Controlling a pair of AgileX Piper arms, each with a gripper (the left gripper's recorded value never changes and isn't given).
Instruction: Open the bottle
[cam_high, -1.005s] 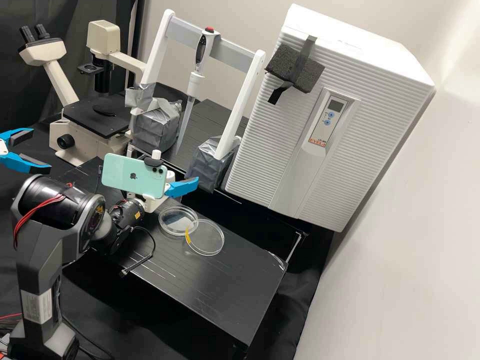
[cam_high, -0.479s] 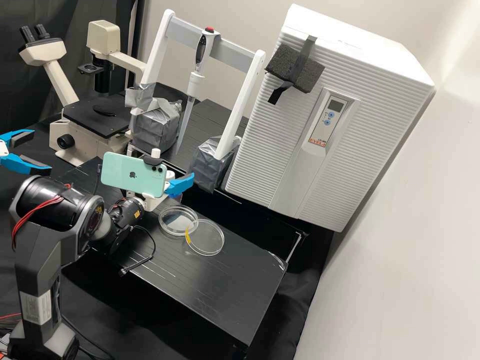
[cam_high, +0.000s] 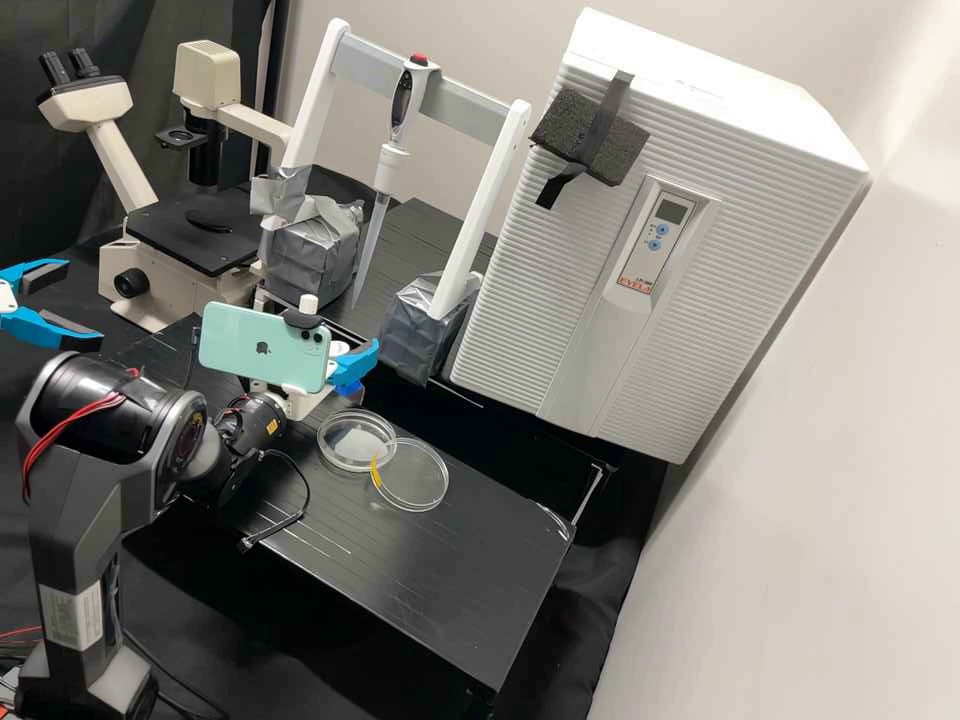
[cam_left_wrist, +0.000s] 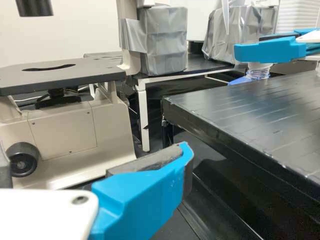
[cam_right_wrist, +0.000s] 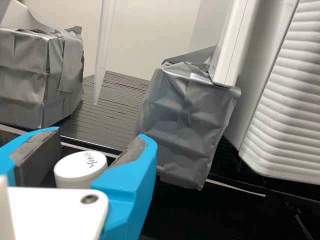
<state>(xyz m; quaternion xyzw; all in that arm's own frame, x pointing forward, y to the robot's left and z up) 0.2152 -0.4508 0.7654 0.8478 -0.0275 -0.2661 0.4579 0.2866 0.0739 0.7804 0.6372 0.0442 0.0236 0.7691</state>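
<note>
A small clear bottle (cam_left_wrist: 258, 74) with a white cap (cam_right_wrist: 80, 169) stands just behind the raised black platform (cam_high: 430, 560) near its back left edge. My right gripper (cam_right_wrist: 80, 159) is held level at its top, with its blue fingers (cam_right_wrist: 127, 175) closed in on either side of the cap and the pads against it. In the high view this gripper (cam_high: 340, 352) sits under the mint phone on its wrist, which hides most of the bottle. My left gripper (cam_high: 25, 297) hangs open at the far left, off the platform, with nothing in it.
Two clear petri dishes (cam_high: 355, 440) (cam_high: 410, 475) lie on the platform just in front of the right gripper. A beige microscope (cam_high: 170, 250) stands at the back left. A pipette (cam_high: 385, 170) hangs on a white stand with taped feet. A white ribbed machine (cam_high: 650, 230) is on the right.
The right gripper's visible blue finger has moved to the left, and the wrist has shifted slightly left. The left gripper has stayed put.
</note>
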